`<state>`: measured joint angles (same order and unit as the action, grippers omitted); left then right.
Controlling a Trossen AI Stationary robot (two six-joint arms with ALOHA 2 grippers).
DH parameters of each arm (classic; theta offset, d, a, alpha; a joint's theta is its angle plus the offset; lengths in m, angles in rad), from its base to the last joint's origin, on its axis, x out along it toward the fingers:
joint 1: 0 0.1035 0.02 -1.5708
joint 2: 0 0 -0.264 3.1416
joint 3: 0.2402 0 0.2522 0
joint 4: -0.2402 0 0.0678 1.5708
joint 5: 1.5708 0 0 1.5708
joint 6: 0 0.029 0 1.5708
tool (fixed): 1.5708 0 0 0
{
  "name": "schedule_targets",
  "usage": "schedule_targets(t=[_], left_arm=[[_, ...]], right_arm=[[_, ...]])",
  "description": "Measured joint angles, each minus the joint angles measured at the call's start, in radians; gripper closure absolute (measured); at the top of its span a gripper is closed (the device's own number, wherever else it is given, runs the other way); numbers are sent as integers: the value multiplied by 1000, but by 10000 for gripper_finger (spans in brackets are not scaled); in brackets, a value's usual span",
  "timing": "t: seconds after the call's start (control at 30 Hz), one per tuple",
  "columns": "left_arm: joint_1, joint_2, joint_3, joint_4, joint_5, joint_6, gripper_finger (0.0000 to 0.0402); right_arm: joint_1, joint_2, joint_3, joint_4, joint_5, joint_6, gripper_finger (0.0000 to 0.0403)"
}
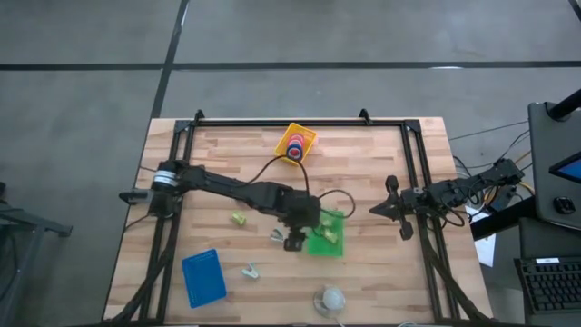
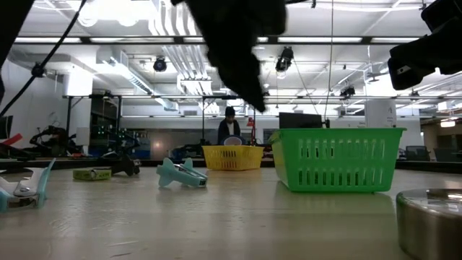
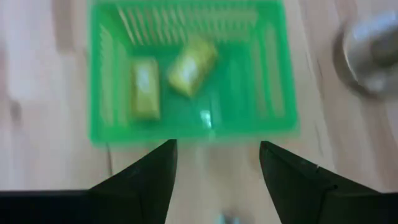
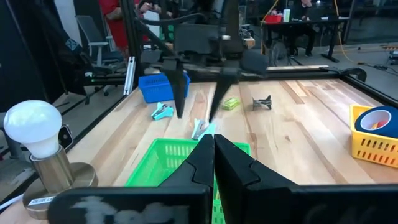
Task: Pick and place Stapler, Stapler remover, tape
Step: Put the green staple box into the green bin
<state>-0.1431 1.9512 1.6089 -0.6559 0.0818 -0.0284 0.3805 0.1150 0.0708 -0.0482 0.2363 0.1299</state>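
Observation:
My left gripper (image 1: pixel 293 242) is open and hangs above the table at the green bin's (image 1: pixel 327 234) left wall. In the left wrist view its fingers (image 3: pixel 214 171) frame bare wood in front of that bin (image 3: pixel 99 134), which holds two yellow-green staplers (image 3: pixel 144 90) (image 3: pixel 191 65). A teal stapler remover (image 1: pixel 277 236) lies flat just left of it and below it (image 4: pixel 202 129). Another remover (image 1: pixel 250 270) and a third stapler (image 1: pixel 239 219) lie farther left. The tape rolls (image 1: pixel 295 145) sit in the yellow bin (image 1: pixel 307 136). My right gripper (image 4: pixel 213 149) is shut, parked by the right edge.
A blue bin (image 1: pixel 202 277) stands near the left front corner. A white bulb on a metal base (image 1: pixel 329 298) sits at the near edge, just in front of the green bin. A small dark object (image 4: pixel 264 101) lies on the wood. A black frame (image 1: pixel 300 123) rims the table.

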Motion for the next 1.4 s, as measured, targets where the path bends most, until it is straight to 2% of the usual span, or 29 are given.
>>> schedule_targets(t=[0.17, 0.43, 0.6, 0.73, 1.0, 1.23, 1.4], left_arm=[[-45, -89, -78, -136, -19, 11, 170], [-65, -284, -370, -228, -246, -52, 170], [-56, -378, -552, -231, -247, -59, 170], [-55, -417, -644, -228, -229, -71, 170], [-48, -410, -719, -203, -232, -47, 170], [-40, -406, -762, -116, -233, -36, 170], [-37, -394, -765, -75, -194, -36, 170]], right_arm=[[0, 0, 0, -1, 0, 0, 394], [0, 0, 0, -1, 0, 0, 394], [0, -1, 0, -1, 0, 0, 394], [0, 0, 0, 0, 0, 0, 394], [0, -1, 0, 0, 0, 0, 394], [0, -1, 0, 0, 0, 0, 394], [0, -1, 0, 0, 0, 0, 394]])
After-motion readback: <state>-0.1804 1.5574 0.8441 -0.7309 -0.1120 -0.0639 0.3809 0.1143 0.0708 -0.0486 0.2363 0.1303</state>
